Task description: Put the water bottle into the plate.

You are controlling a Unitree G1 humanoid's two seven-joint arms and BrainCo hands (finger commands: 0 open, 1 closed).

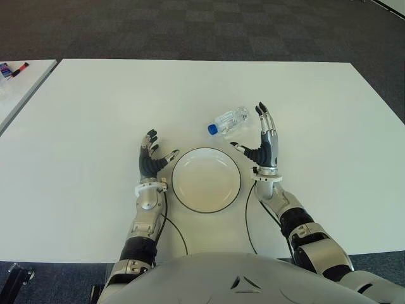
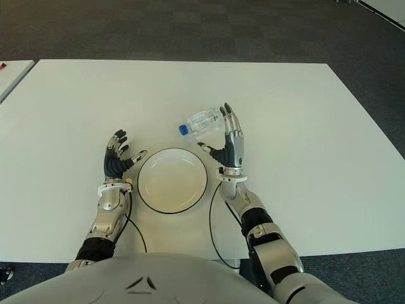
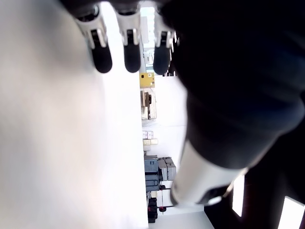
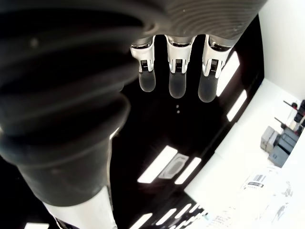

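Right hand (image 1: 264, 140) raised, fingers (image 1: 264, 116) extended and spread; left hand (image 1: 152, 158) lower, fingers relaxed.

The water bottle (image 1: 231, 120) is clear, glossy plastic with a smooth blue cap, lying on a table (image 1: 95, 114) whose white top looks smooth and matt. The plate (image 1: 206, 180) has a glossy cream surface with a thin dark rim. Both the left hand (image 1: 152, 158) and the right hand (image 1: 264, 142) show brushed silvery metal segments, dark ribbed rubbery palms and matt black fingertip pads (image 4: 176, 87).
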